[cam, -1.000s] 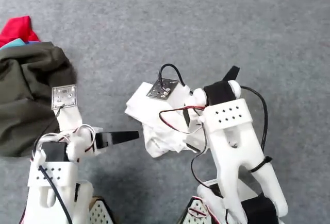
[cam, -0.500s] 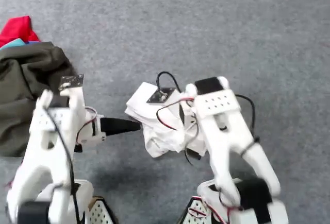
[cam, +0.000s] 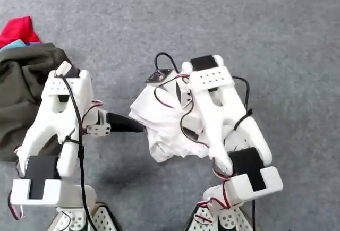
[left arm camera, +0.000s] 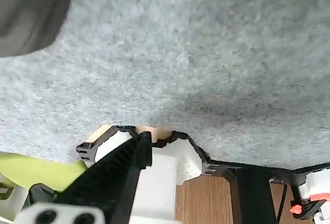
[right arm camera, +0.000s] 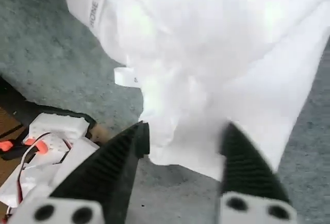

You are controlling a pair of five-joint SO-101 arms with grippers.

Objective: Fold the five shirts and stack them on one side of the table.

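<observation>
Grey felt covers the counter [cam: 297, 40]. Far left of the white shirt [cam: 159, 133] sits a bit of red cloth [cam: 17, 28] w/ a sliver of light blue fabric [cam: 13, 44] just beside it. Both are tucked against a big olive-brown shirt [cam: 26, 93], which is bunched, unfolded and well apart from the white shirt.

Next, the left arm [cam: 58, 119] stands btwn the olive-brown shirt and the white shirt, partly over the olive one's edge. The left pincer [cam: 130, 125] is low, aimed mostly down with one finger spread toward the white shirt, its dark end just beside the shirt's left edge. Can't tell if it touches, but it's wide open.

The white shirt lies crumpled approx. mid-counter, not folded, w/ layers rucked up.

The right arm [cam: 223, 114] leans over the white shirt's right half, hiding part of it. In the wrist view the right pincer [right arm camera: 185, 131] is partly open — jaws partway apart, gripping nothing, w/ the shirt's rumpled fabric right ahead of the tips. A small tag [right arm camera: 124, 76] sticks out from the shirt's edge.
</observation>
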